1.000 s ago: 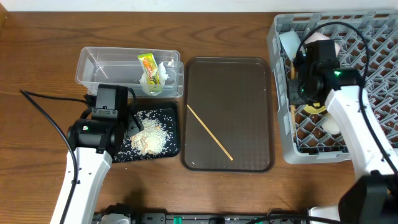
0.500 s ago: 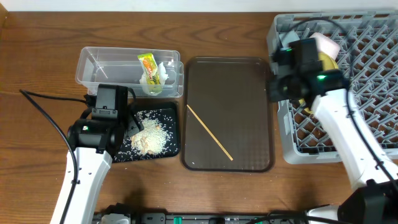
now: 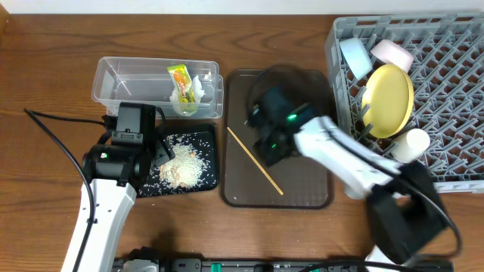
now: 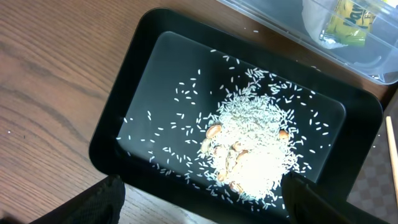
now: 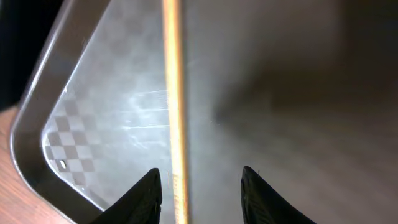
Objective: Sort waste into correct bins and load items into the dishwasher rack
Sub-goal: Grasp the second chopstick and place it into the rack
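A wooden chopstick (image 3: 254, 160) lies slantwise on the brown serving tray (image 3: 302, 193). My right gripper (image 3: 271, 148) is open just above it; in the right wrist view the chopstick (image 5: 173, 93) runs between my fingertips (image 5: 149, 186), nearer the left one. My left gripper (image 3: 155, 151) is open over the black tray (image 3: 208, 181) holding the rice scraps (image 4: 255, 149). The clear tub (image 3: 113, 83) holds the snack wrapper (image 3: 180, 79) and white tissue (image 3: 200, 89). The grey rack (image 3: 454, 162) holds the yellow plate (image 3: 389, 98), light blue bowl (image 3: 354, 54), pink bowl (image 3: 392, 53) and white cup (image 3: 408, 145).
A black cable (image 3: 53, 128) trails over the table to the left of my left arm. The wooden table shows around the trays.
My right arm has swung left from the rack to the serving tray and now hovers over the chopstick. The plate, bowls and cup stand uncovered in the rack. The left arm has not moved.
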Action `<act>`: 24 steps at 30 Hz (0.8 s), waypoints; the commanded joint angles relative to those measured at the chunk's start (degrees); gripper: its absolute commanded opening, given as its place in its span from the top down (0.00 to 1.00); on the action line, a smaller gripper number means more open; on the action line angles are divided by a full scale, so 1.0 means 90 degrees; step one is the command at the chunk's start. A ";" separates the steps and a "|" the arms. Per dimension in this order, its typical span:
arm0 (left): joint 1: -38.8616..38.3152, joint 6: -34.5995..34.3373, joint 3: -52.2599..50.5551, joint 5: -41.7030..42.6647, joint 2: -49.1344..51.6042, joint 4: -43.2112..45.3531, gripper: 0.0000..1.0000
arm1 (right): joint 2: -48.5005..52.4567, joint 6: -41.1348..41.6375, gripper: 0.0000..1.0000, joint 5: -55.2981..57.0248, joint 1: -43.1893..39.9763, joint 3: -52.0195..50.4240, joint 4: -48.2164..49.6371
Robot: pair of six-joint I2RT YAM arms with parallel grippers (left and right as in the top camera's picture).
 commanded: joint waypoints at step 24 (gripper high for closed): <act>0.0032 -0.0078 0.0058 -0.0126 0.0012 -0.0034 0.17 | -0.1290 0.0427 0.99 0.1826 -0.0935 0.0284 -0.0192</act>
